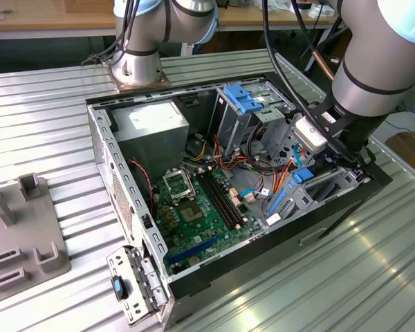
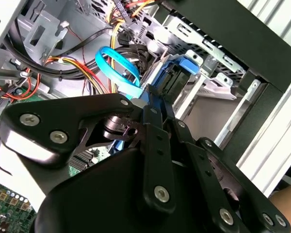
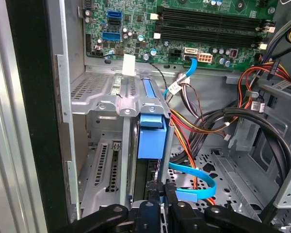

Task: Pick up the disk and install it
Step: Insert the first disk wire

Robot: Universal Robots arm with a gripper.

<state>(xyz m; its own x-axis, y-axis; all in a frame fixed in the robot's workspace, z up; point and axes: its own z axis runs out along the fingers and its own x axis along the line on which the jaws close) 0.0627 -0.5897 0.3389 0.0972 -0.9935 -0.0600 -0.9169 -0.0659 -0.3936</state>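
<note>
The disk (image 3: 151,138), silver-grey with bright blue rails, stands on edge in a slot of the grey drive bay (image 3: 99,104) at the case's front corner. In the exterior view its blue rail (image 1: 278,200) shows inside the bay (image 1: 301,202) at the exterior view's right. My gripper (image 3: 158,190) reaches down into the case. Its black fingers (image 2: 157,141) come together on the disk's near edge, and the blue carrier (image 2: 182,73) extends beyond them into the bay. The wrist (image 1: 346,128) covers the fingers in the exterior view.
The open computer case (image 1: 97,131) lies on a ribbed metal table (image 1: 48,124). Inside are a green motherboard (image 1: 194,207), a power supply (image 1: 152,124), an upright grey cage with a blue latch (image 1: 242,97), bundled wires and a light blue flat cable (image 3: 196,183). A grey fixture (image 1: 21,235) sits at the exterior view's left.
</note>
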